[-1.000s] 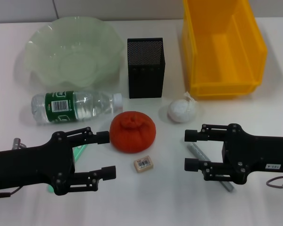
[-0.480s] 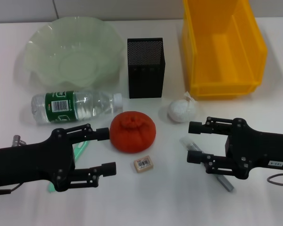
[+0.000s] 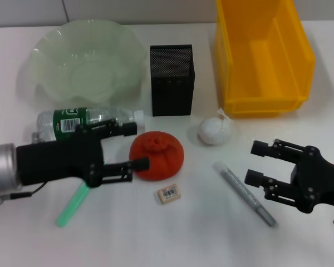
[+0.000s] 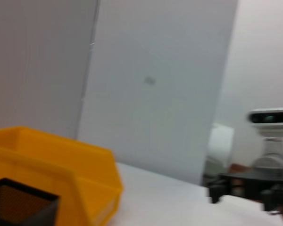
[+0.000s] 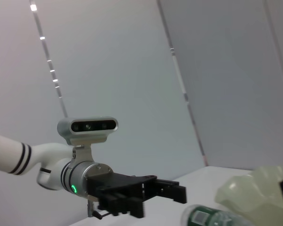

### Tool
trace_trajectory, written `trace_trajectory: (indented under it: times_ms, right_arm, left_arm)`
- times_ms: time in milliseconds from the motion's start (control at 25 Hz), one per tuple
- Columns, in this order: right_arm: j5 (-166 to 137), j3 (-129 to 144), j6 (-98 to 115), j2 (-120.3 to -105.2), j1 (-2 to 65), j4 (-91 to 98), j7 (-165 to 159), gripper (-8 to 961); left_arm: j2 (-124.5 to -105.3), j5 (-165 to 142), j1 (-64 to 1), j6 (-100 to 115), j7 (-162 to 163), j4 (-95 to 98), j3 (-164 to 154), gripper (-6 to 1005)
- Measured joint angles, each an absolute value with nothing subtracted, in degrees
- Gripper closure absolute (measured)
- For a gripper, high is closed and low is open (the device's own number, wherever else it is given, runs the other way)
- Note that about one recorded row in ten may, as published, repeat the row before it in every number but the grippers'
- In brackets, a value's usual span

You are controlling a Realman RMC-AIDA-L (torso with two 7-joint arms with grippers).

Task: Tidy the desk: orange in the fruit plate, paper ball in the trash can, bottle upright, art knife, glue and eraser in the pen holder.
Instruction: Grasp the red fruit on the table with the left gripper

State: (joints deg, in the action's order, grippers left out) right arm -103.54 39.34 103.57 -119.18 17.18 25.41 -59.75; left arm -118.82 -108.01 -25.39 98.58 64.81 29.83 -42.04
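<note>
L gripper jaws wide, above orange's left edge; soft, roundish, probably squashes, so taking it across the widest middle w/ light squeeze. R gripper idling open.

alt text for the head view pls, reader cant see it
The left gripper, open, reaches toward the orange mid-desk, in front of the lying bottle. The open right gripper hovers near a grey pen; behind are the fruit plate, pen holder, paper ball and trash can.

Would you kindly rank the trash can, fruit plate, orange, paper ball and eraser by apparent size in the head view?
1-2. trash can and fruit plate: too alike to rank.
3. orange
4. paper ball
5. eraser
</note>
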Motion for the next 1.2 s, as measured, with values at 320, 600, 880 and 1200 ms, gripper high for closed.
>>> trace_trajectory:
  times_ms: [320, 600, 880, 1200]
  right_arm:
    - [-103.6, 38.8, 103.5, -119.16, 15.9, 23.8, -59.3, 294]
    - [-103.7, 38.8, 103.5, -119.16, 15.8, 23.7, -59.2, 294]
    - [-103.5, 38.8, 102.9, -119.2, 16.5, 23.6, -59.2, 294]
    - [-103.5, 39.0, 102.1, -119.28, 17.3, 23.3, -59.2, 293]
  left_arm:
    - [-118.93, -108.0, -29.8, 86.0, 62.3, 23.8, -42.5, 206]
    - [-119.0, -107.8, -31.1, 82.8, 58.1, 19.5, -42.3, 207]
    - [-119.07, -107.2, -31.7, 79.2, 53.8, 15.6, -42.2, 208]
    - [-119.15, -105.7, -31.8, 75.8, 49.6, 11.9, -42.5, 209]
